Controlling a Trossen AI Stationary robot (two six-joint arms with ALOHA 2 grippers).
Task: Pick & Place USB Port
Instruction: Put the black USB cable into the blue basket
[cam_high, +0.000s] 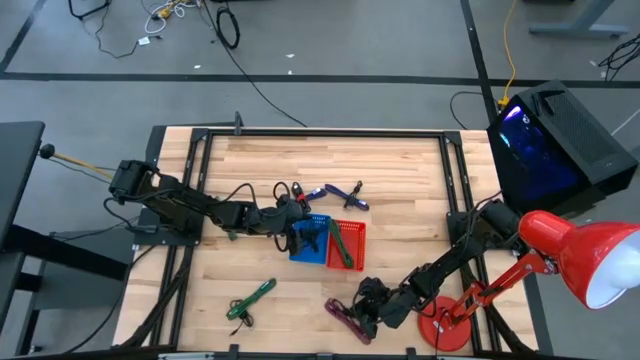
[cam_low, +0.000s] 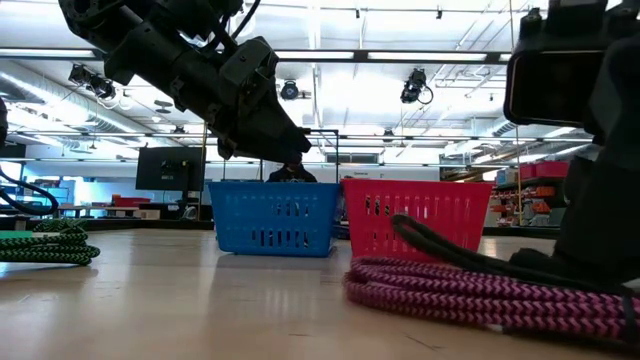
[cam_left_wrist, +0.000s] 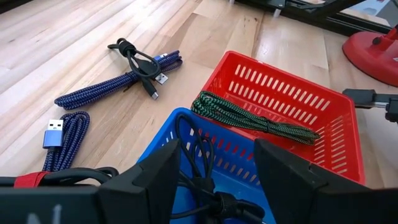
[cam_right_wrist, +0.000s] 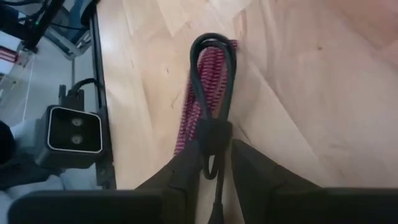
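Left gripper (cam_left_wrist: 214, 180) spread wide over the blue basket (cam_high: 308, 240), a black cable (cam_left_wrist: 202, 180) coiled inside beneath it. Right gripper (cam_right_wrist: 214, 168) low at the table's near edge, part open around the black loop (cam_right_wrist: 211, 81) of the magenta braided cable (cam_high: 348, 318) (lying flat on the wood, beside the red lamp base (cam_high: 447, 322)). Green cable (cam_left_wrist: 252, 121) in the red basket (cam_high: 348, 243).
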